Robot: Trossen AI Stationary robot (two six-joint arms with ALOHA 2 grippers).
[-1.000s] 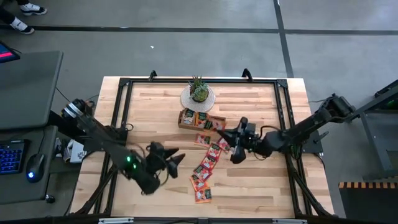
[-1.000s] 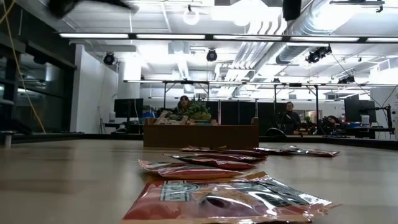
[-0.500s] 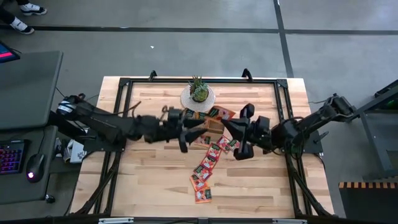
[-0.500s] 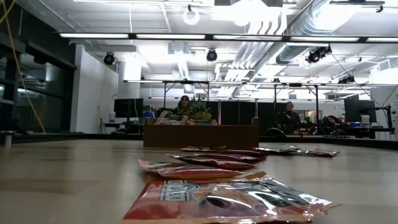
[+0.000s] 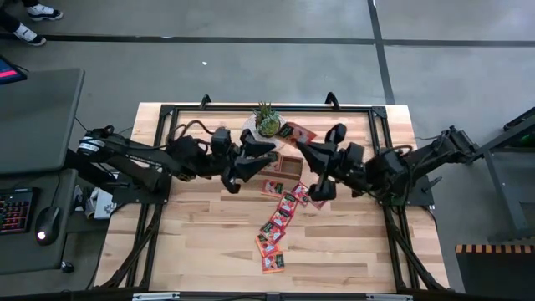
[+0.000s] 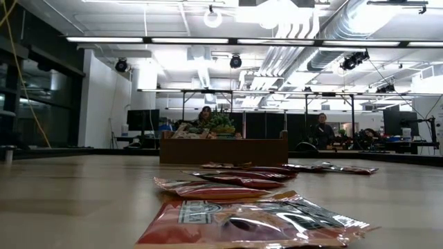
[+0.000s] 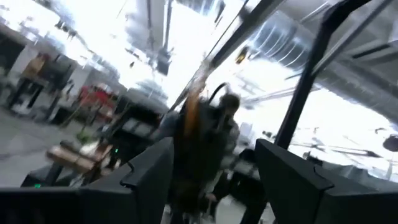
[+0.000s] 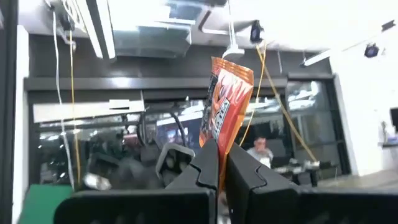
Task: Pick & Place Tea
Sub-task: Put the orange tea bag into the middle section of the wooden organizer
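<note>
Right wrist view shows the right gripper (image 8: 219, 163) clamped on a tea sachet (image 8: 225, 102), carrying it; next, release over the tray (image 5: 288, 164) at twelve o'clock.

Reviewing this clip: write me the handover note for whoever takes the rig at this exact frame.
Right hand: shut on one red-orange sachet, raised above the table near the wooden tray.
Left hand: open, holding nothing, over the tray's end by the potted plant.
Done: a few sachets appear to be in the tray already; how many cannot be told.
Left: the held sachet has not been placed yet. A trail of loose sachets lies on the table from beside the tray toward the front edge, all to be picked up.
</note>
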